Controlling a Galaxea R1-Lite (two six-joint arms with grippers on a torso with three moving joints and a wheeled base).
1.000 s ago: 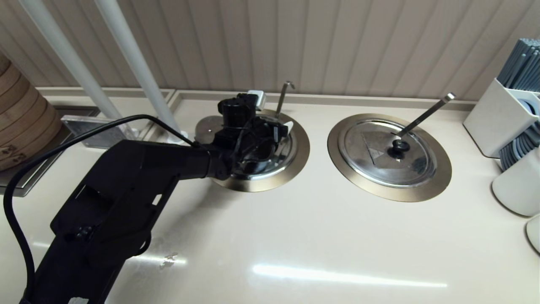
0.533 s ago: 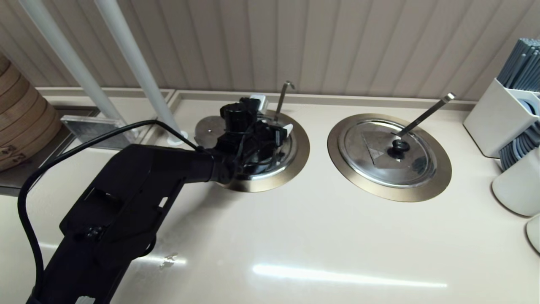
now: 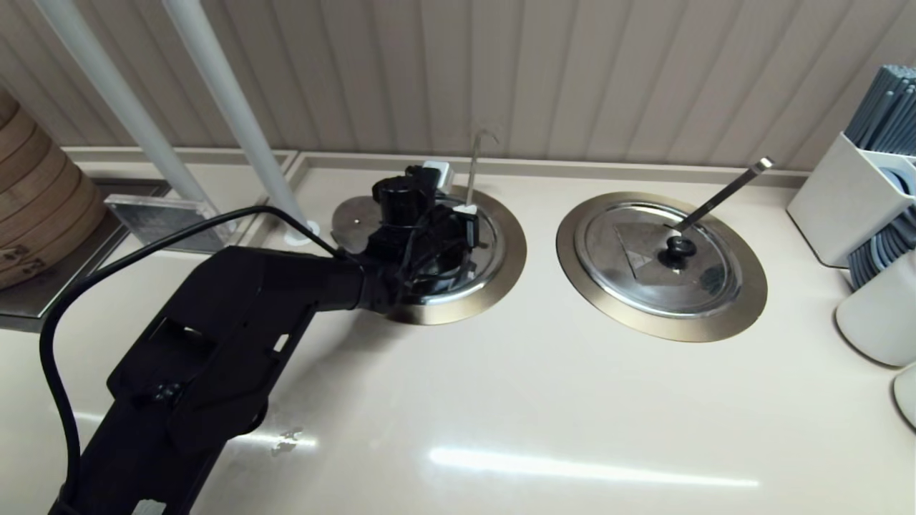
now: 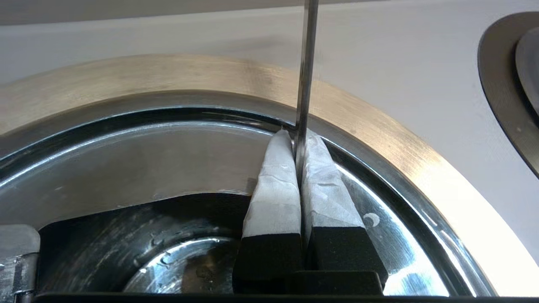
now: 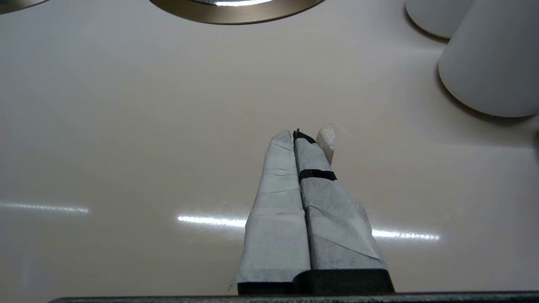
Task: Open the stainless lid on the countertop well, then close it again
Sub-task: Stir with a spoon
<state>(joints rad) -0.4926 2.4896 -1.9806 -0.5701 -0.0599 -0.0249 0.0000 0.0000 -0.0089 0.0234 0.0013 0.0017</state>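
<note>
The countertop well [image 3: 512,265] is the left one, with a wide bronze-grey ring [image 4: 379,139]. The stainless lid [image 3: 490,254] lies shiny inside the ring [image 4: 168,155]; its knob is hidden under my left wrist. My left gripper [image 3: 466,209] is over the lid's far edge, shut on the thin hook-ended ladle handle [image 3: 474,168]. In the left wrist view the handle [image 4: 306,63] stands upright, pinched between the taped fingertips of the left gripper [image 4: 297,136]. My right gripper [image 5: 300,134] is shut on nothing above bare counter and is out of the head view.
A second well with a wider lid [image 3: 658,261] and a flat square-ended ladle handle [image 3: 723,189] lies to the right. White containers [image 3: 848,200] and a cup [image 3: 876,315] stand at the right edge. At the left are a bamboo steamer [image 3: 36,207], white poles [image 3: 229,107] and a small steel disc [image 3: 351,218].
The left fingers have closed on the ladle handle. The handle has swung from leaning right to upright and shows blurred in the head view.
</note>
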